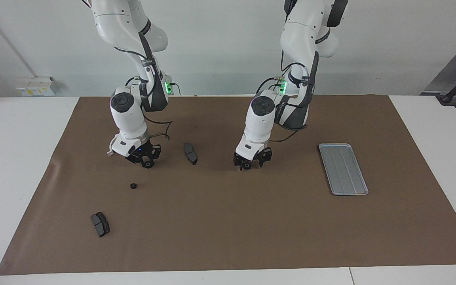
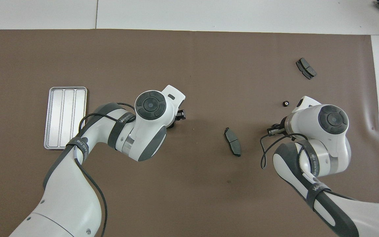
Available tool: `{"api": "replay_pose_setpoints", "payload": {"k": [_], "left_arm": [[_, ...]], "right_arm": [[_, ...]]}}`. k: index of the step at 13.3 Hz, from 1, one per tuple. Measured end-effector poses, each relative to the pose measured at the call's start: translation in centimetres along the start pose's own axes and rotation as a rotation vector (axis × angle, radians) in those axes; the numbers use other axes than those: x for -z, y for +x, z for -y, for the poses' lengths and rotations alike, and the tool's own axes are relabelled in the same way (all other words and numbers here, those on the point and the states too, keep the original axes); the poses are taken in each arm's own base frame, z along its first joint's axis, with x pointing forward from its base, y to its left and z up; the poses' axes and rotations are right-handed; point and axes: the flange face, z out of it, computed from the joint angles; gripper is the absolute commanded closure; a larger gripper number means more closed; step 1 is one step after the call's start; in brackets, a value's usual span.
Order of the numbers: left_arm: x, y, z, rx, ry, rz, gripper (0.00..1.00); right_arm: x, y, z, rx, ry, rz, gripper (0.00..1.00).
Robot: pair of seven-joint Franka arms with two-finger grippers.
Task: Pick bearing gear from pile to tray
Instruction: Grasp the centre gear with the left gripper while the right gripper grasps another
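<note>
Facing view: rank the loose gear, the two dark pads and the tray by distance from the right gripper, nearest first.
From the right gripper:
1. Loose gear, on the mat, farther from the robots.
2. Pad near the mat's middle, toward the left arm's end.
3. Pad near the mat's corner, farthest from the robots.
4. Tray, at the left arm's end.

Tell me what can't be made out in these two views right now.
1. Overhead view: the right gripper, hidden under that arm's own wrist.
2. Overhead view: the left gripper, mostly covered by its wrist.
3. Facing view: the loose gear, too small to show any teeth.
4. Both views: the arm bases, cut off by the picture edges.
</note>
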Motion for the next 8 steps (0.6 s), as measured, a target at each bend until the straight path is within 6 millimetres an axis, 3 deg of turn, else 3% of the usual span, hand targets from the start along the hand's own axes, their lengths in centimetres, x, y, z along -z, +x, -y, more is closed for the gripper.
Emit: {"api": "replay_pose_setpoints", "payload": {"k": [4, 8], "left_arm": [[0.1, 0.1, 0.0, 0.007, -0.006, -0.007, 0.20], [-0.1, 0.0, -0.1, 0.015, -0.005, -0.006, 0.22]], "right_arm": [[1.2, 0.8, 0.1, -0.016, 0.002, 0.005, 1.00], [5.6, 3.1, 2.3, -0.080, 0.003, 0.005, 1.00]]}}
